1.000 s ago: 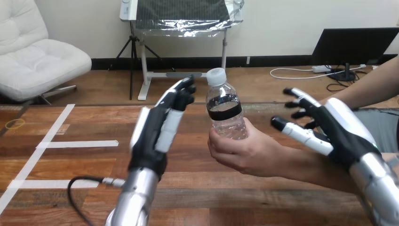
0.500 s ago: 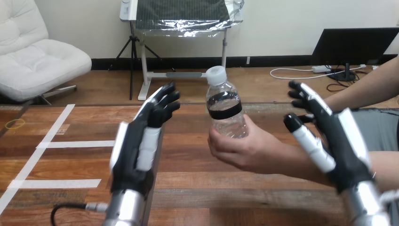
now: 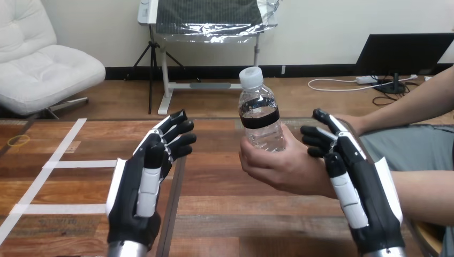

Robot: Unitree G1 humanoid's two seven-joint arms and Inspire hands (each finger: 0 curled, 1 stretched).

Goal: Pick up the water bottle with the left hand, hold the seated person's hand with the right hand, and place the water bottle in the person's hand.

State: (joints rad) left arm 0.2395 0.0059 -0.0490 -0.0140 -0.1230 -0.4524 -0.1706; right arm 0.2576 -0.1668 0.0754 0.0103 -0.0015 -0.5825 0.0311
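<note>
The clear plastic water bottle [image 3: 260, 115] stands upright in the middle of the frame, white cap [image 3: 250, 77] on top. The person's hand [image 3: 278, 166] is wrapped round its lower half and holds it above the wooden table [image 3: 225, 225]. No robot finger is on it, so the delivery looks done and the step in hand is most likely a clean retreat.

The left hand [image 3: 140, 193] rises from the lower left of the frame, well apart from the bottle. Its fingers [image 3: 179, 128] are nearly straight and spread, and they hold nothing. The right hand [image 3: 364, 193] comes up from the lower right, just beside the person's wrist. Its fingers are extended too and are not curled round anything. Whether its thumb touches the wrist cannot be told.

To do this well:
- **Fingers:** both hands should keep them straight while they leave, so that nothing hooks the sleeve side or the bottle.
- **Left hand:** it has free space and can drop toward the lower left edge.
- **Right hand:** this is the delicate one. It should move outward, away from the wrist, before it lowers. That avoids sliding along the forearm, where a nudge could tip the bottle in the person's grasp.
</note>
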